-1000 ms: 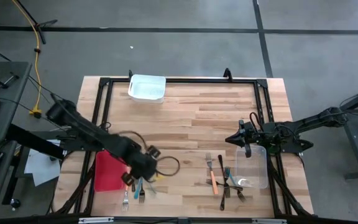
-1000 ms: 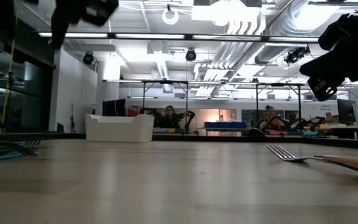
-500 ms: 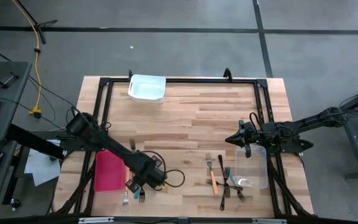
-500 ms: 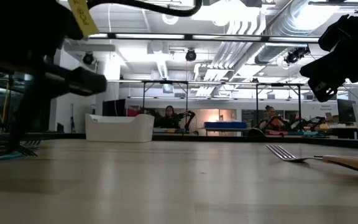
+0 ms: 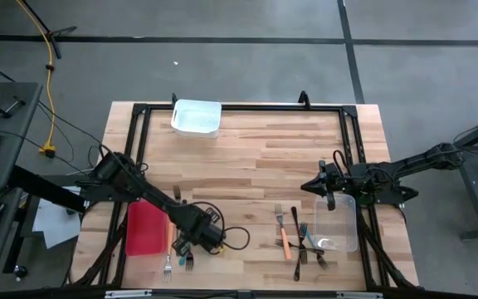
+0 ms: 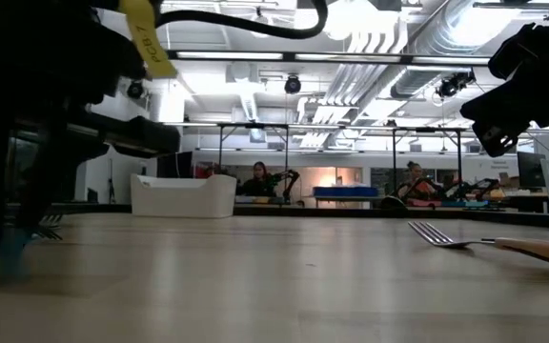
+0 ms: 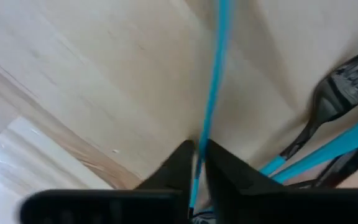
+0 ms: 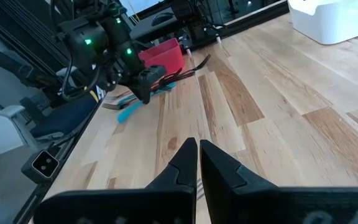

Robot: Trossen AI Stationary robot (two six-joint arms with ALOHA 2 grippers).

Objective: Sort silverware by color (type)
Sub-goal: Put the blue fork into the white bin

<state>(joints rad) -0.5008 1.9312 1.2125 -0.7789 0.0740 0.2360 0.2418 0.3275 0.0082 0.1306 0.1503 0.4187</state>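
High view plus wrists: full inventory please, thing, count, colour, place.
white tub: 1, white, far edge of the table
red tray: 1, red, near-left
clear tub: 1, clear, near-right, below right gripper
left fork pile: several, teal and dark, beside the red tray
right fork pile: several, one orange-handled, the rest dark or teal, beside the clear tub
teal utensil: 1, teal, clamped in left gripper
people: at least 2, room beyond the table
left gripper: shut on teal utensil, over left fork pile
right gripper: shut, waiting over clear tub
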